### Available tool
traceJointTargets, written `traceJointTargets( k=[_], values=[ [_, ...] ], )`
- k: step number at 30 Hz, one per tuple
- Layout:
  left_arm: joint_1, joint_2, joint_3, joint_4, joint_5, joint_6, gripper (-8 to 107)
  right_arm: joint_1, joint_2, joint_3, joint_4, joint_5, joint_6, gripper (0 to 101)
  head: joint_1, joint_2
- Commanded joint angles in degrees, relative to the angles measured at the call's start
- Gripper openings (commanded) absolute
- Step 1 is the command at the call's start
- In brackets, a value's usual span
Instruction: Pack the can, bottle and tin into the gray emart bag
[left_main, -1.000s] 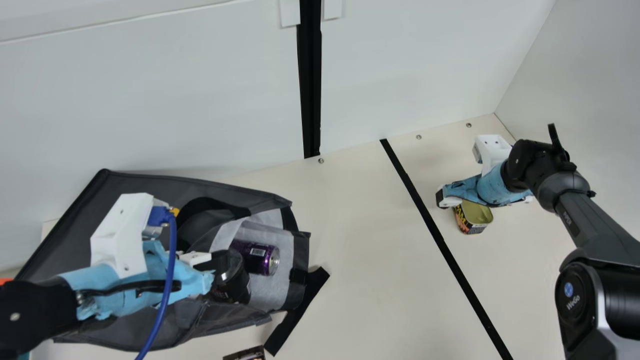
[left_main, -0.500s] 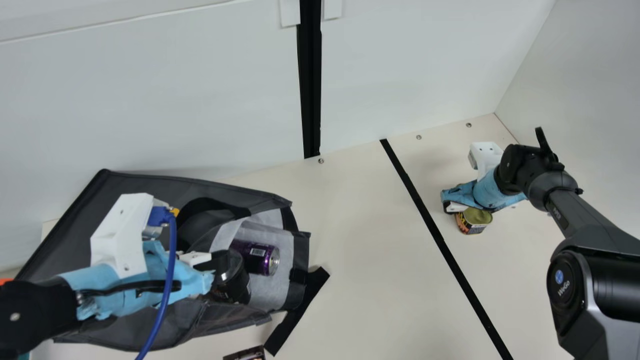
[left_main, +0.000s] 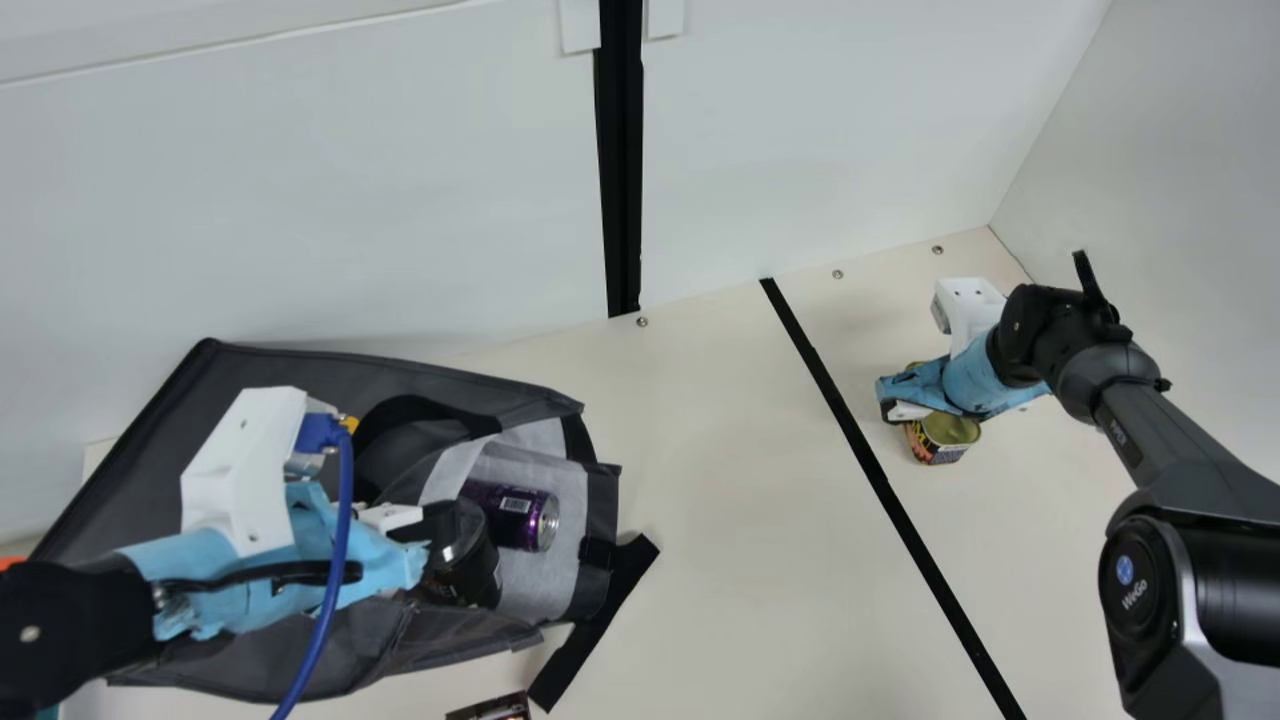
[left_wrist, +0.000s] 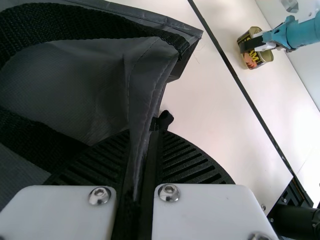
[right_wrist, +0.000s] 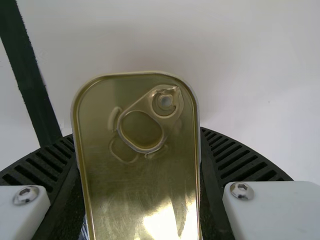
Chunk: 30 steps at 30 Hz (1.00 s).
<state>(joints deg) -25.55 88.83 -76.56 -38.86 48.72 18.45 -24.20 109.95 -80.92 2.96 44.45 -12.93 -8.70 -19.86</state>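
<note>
- Change: right gripper (left_main: 905, 396) sits lower over the tin (left_main: 942, 432) than in the first main-view frame, slightly nearer the black stripe (left_main: 880, 478) than in the last one. Tin nudged a little the same way; a bit of its far end now peeks out past the gripper.
- Left gripper (left_main: 425, 530), gray emart bag (left_main: 255, 375) and can (left_main: 515, 515) unchanged.
- Bag: lies toward the bench's left end, by the back edge, mouth facing the bench's middle. Black handle strap (left_main: 632, 565) trails from the mouth onto the bench (left_main: 740, 600).
- Contents: purple can on its side just inside the mouth, end outward. Dark, glossy container (left_main: 482, 575) beside it, next to the left gripper; cannot tell whether this is the bottle.
- Left tool: pressed together on a fold of the bag's fabric.
- Right tool: pinching the tin, one ribbed finger against each side. Tin upright, lid (right_wrist: 135, 185) and ring pull (right_wrist: 142, 131) up, beyond the stripe, toward the bench's back right corner. Contact with bench: cannot tell.
- Dark printed item (left_main: 492, 708) on the bench, in front of the bag.
</note>
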Motion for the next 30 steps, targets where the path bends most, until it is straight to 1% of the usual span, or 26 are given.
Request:
traceJointTargets(
  k=[1, 13, 30],
  values=[
    [0.0, 0.0, 0.0, 0.0, 0.0, 0.0, 10, 0.15, -0.8, 0.29, 0.24, -0.22, -0.2, 0, -1.3, -0.14],
    [0.0, 0.0, 0.0, 0.0, 0.0, 0.0, 10, 2.41, -6.79, 3.84, 0.63, -0.29, -1.31, 0, -1.3, -0.14],
    [0.0, 0.0, 0.0, 0.0, 0.0, 0.0, 10, 8.16, -15.61, 9.96, 0.43, 0.42, -1.33, 0, -1.3, -0.14]
  ],
)
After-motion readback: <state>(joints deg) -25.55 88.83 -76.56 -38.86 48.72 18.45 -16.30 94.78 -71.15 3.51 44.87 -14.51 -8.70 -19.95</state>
